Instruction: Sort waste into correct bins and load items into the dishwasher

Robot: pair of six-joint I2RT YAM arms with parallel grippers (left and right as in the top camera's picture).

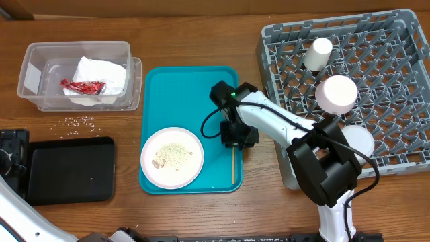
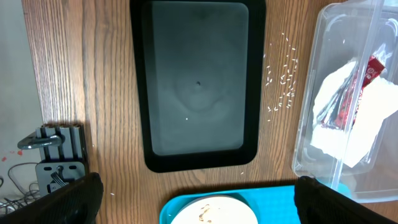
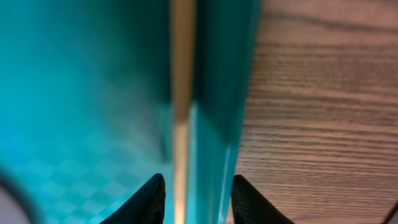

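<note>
The clear tub (image 1: 30, 74) holds the white napkin (image 1: 101, 75) and the red wrapper (image 1: 83, 87); both also show in the left wrist view (image 2: 339, 99). The black tray (image 1: 70, 169) is bare. The pink plate (image 1: 172, 157) with rice scraps (image 1: 173, 154) sits on the teal tray (image 1: 188, 87). The cream cup (image 1: 319, 54), the pink bowl (image 1: 336, 93) and a pale bowl (image 1: 358, 140) stand in the dish rack (image 1: 396, 40). My right gripper (image 3: 199, 180) is open low over the teal tray's right rim, straddling a wooden stick (image 3: 181, 93). My left gripper (image 2: 199, 180) is open and empty, above the table by the black tray (image 2: 199, 87).
Loose rice grains (image 1: 80, 122) lie on the table between the tub and the black tray, and also show in the left wrist view (image 2: 283, 81). The wooden stick (image 1: 233, 165) lies along the teal tray's right edge. My left gripper is at the far left.
</note>
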